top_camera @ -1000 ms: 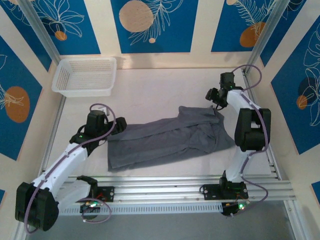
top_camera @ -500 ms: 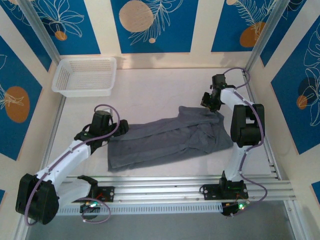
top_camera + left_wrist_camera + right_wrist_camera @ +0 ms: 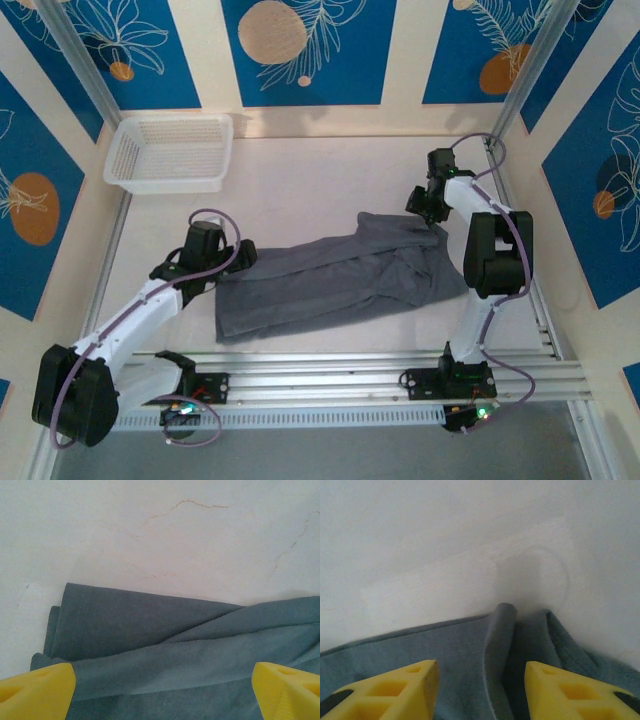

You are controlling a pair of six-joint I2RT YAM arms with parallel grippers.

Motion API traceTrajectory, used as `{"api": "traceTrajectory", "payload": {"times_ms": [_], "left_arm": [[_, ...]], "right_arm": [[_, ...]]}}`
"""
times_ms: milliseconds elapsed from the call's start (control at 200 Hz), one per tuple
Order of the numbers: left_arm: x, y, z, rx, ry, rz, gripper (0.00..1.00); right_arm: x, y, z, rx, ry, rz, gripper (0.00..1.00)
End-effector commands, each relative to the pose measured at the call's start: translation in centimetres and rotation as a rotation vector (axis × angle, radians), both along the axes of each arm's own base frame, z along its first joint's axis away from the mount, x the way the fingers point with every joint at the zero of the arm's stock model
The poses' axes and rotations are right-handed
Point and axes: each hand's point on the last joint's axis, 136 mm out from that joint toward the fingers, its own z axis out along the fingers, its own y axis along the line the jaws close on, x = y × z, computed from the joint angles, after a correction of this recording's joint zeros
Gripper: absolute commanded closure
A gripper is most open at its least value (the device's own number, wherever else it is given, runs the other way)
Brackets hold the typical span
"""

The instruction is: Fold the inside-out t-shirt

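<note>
A white mesh basket [image 3: 168, 152] sits in the far left corner of the pale desk [image 3: 300, 190]. Nearer, the left arm reaches in from its base, and the left hand [image 3: 234, 256] is at the left end of the t-shirt [image 3: 340, 275]. The dark grey t-shirt lies loosely flattened in a long creased band across the middle of the desk, from left of centre over to the right arm.

The left wrist camera shows the left hand [image 3: 162, 687] spread wide, its yellow fingers [image 3: 37, 690] at the two bottom corners of the picture. It grips nothing. Folded layers of the t-shirt [image 3: 165, 645] and a stitched hem lie between and beyond the fingers, on bare desk [image 3: 160, 535] marked with fine cracks.

At the right, the right hand [image 3: 425, 205] is over the t-shirt's far right corner. Its wrist camera shows the right hand [image 3: 480, 690] parted, with a raised ridge of the t-shirt [image 3: 497, 645] standing between the yellow fingers [image 3: 385, 687]. They are not closed on the cloth.
</note>
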Motion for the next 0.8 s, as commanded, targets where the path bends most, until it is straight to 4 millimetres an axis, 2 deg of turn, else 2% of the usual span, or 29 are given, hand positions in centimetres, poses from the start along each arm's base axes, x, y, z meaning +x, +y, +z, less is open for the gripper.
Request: {"api": "traceTrajectory", "payload": {"times_ms": [0,65,125,230,270,300,440,520,580,605,670,710,750,765,770,775,795], "left_arm": [[0.2,-0.2,0.7,-0.003,-0.011,0.004,0.09],[0.2,-0.2,0.7,-0.002,-0.012,0.006,0.09],[0.2,-0.2,0.7,-0.001,-0.01,0.007,0.09],[0.1,-0.2,0.6,-0.001,-0.008,0.005,0.09],[0.1,-0.3,0.7,-0.003,-0.008,-0.001,0.09],[0.1,-0.4,0.7,-0.008,-0.009,-0.009,0.09],[0.1,-2.1,1.9,-0.078,-0.06,-0.093,0.12],[0.2,-2.3,2.3,-0.082,-0.073,-0.102,0.12],[0.3,-2.2,2.3,-0.07,-0.071,-0.101,0.13],[0.3,-2.2,2.3,-0.067,-0.07,-0.099,0.13],[0.4,-2.1,2.2,-0.06,-0.067,-0.098,0.13],[0.4,-2.1,2.1,-0.059,-0.066,-0.097,0.13],[0.4,-2.2,2.0,-0.061,-0.064,-0.097,0.13],[0.5,-2.2,2.0,-0.061,-0.065,-0.096,0.13],[0.5,-2.2,2.0,-0.061,-0.065,-0.097,0.13],[0.5,-2.2,2.0,-0.062,-0.065,-0.098,0.13],[0.5,-2.3,1.9,-0.061,-0.064,-0.098,0.13]], "right_arm": [[0.2,-0.5,-1.0,-0.046,0.025,0.015,0.49],[0.5,-0.5,-1.2,-0.045,0.031,0.01,0.53],[0.7,-0.4,-1.3,-0.041,0.032,0.005,0.6],[1.0,-0.4,-0.8,-0.039,0.017,-0.002,0.83],[1.0,-0.4,-0.2,-0.043,0.003,-0.006,0.94],[0.9,-0.5,0.4,-0.047,-0.012,-0.011,0.99],[-0.3,0.0,5.2,-0.034,-0.17,-0.01,1.0],[-2.9,-0.2,6.8,-0.002,-0.243,-0.077,1.0],[-5.6,-0.2,6.9,0.056,-0.315,-0.146,1.0],[-7.1,-0.5,6.3,0.084,-0.342,-0.191,1.0],[-10.4,-1.2,5.1,0.137,-0.382,-0.299,0.98],[-12.3,-1.7,4.3,0.171,-0.411,-0.362,0.92],[-13.5,-1.6,3.9,0.215,-0.455,-0.379,0.78],[-13.8,-1.5,3.9,0.232,-0.475,-0.371,0.69],[-13.9,-1.3,4.0,0.244,-0.487,-0.365,0.61],[-13.9,-1.3,4.0,0.244,-0.487,-0.365,0.61],[-14.2,-1.3,4.2,0.26,-0.51,-0.361,0.49]]}}
